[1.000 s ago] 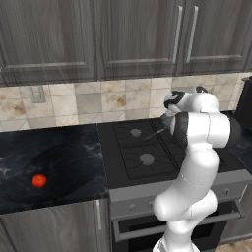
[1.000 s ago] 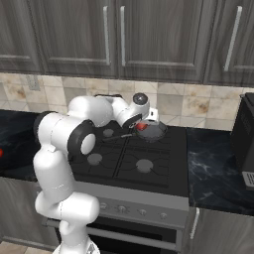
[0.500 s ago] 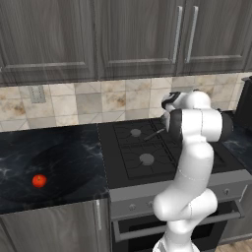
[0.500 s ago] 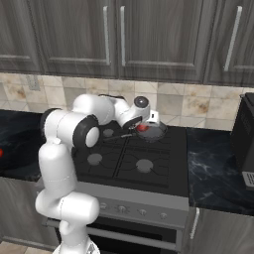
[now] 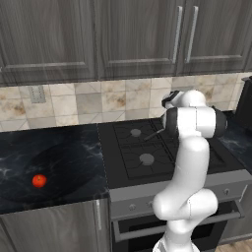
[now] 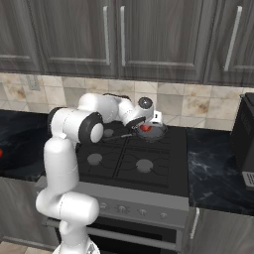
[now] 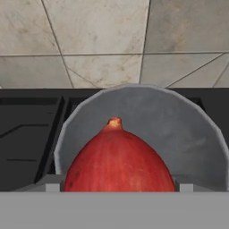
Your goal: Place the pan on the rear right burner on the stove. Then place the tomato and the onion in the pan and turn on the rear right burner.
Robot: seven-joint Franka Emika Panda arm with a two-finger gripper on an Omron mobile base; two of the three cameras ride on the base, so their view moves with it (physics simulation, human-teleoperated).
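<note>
The stove [image 6: 134, 163] fills the middle of the scene, black-topped between dark marble counters [image 5: 49, 157], with tiled wall and grey cupboards behind. The pan [image 6: 155, 132] sits on the rear right burner, far and to the right on the cooktop, its thin handle [image 5: 155, 134] running out to the left and nearer.

The arm rises from in front of the oven door, bends at a dark elbow and reaches forward and to the right over the far half of the cooktop, the wrist turned down toward the pan. The gripper [image 6: 146, 127] hangs just above the pan's bowl with the onion [image 7: 120, 159] between its fingers; in the hand view the onion sits low in the picture, stalk tip pointing away, with the grey pan floor [image 7: 179, 129] behind it. The fingers look closed on its flanks, though their tips are mostly hidden by it. Whether the onion already touches the pan floor cannot be told.

The onion is probably light, firm and round with a smooth skin, so it may roll once released; a grip across its widest part suits it, and a low release inside the rim should keep it in.

The tomato [image 5: 39, 180] lies far off on the left counter, near its front edge, and will likely handle much the same, being softer perhaps.
</note>
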